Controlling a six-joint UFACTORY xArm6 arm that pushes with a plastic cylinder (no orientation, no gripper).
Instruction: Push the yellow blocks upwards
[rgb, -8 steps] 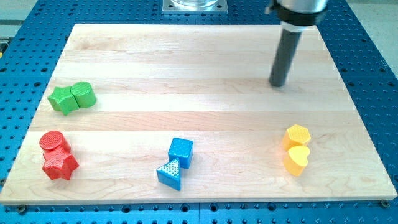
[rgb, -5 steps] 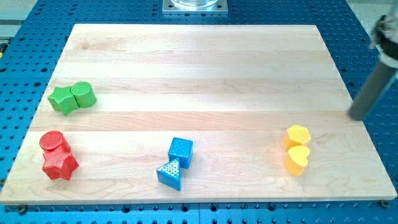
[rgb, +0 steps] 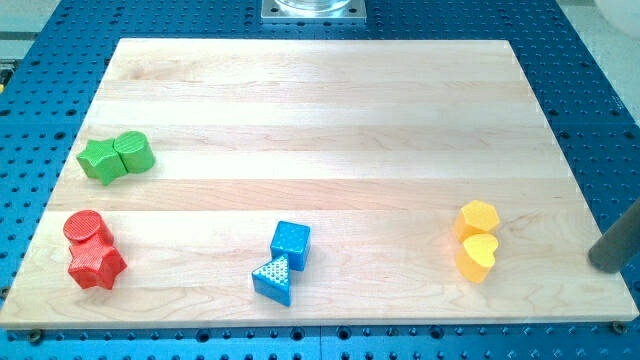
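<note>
A yellow hexagon block and a yellow heart block sit touching, hexagon above heart, near the wooden board's lower right. My tip shows at the view's right edge, at the board's right rim, level with the heart and well to its right, touching neither block.
A green star and a green cylinder sit at the left. A red cylinder and a red star sit at the lower left. A blue cube and a blue triangle sit at the bottom middle.
My tip has swept from the board's upper right down along the right edge to beside the yellow blocks. No block has moved.
</note>
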